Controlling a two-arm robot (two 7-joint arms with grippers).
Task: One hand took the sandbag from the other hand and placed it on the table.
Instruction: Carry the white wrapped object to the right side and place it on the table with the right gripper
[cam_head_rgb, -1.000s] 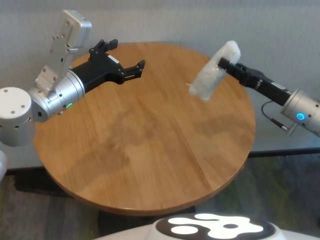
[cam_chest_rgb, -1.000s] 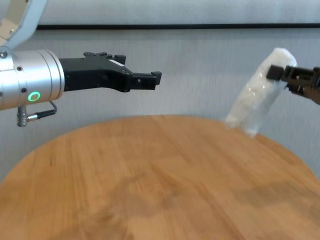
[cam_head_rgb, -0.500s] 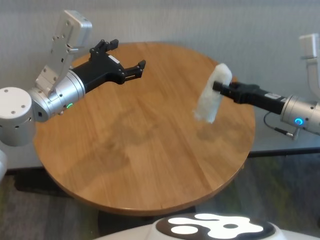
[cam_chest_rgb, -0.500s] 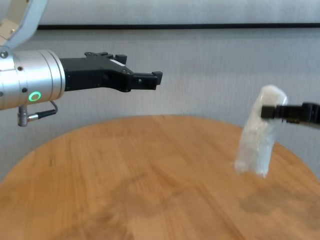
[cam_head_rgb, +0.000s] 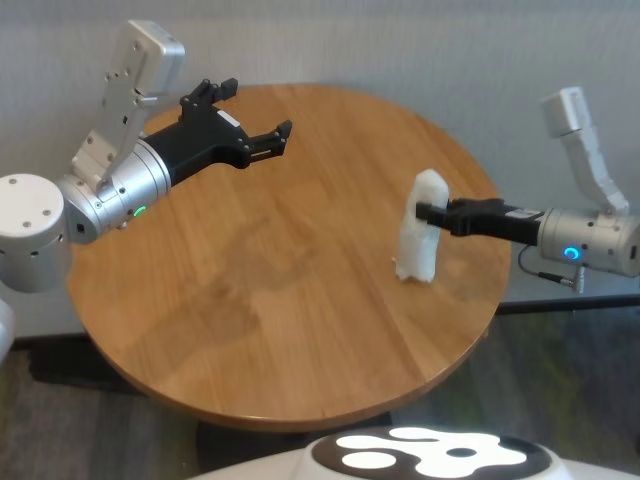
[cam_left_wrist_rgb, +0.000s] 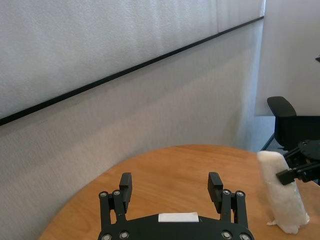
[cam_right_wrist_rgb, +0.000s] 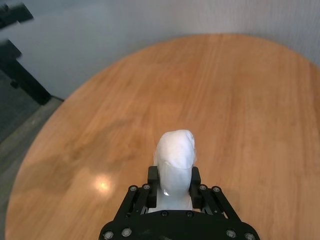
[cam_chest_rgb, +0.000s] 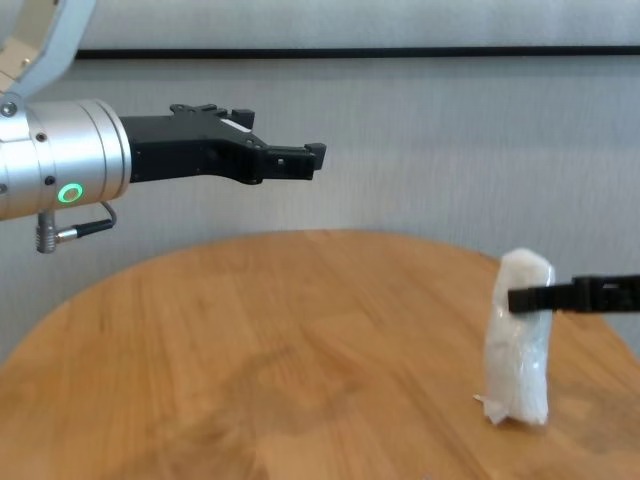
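Note:
The white sandbag stands upright on the right part of the round wooden table, and its lower end appears to touch the top. My right gripper, with the blue ring light, is shut on the sandbag's upper part. This also shows in the chest view and the right wrist view. My left gripper, with the green light, is open and empty. It hangs above the table's far left, well apart from the sandbag.
The table's right edge lies just beyond the sandbag. A black office chair stands on the floor past the table. A grey wall runs behind the table. My body's white top shows at the near edge.
My right gripper has come down with the sandbag, bringing it from a tilt in the air to upright on the table. The left arm has not moved.

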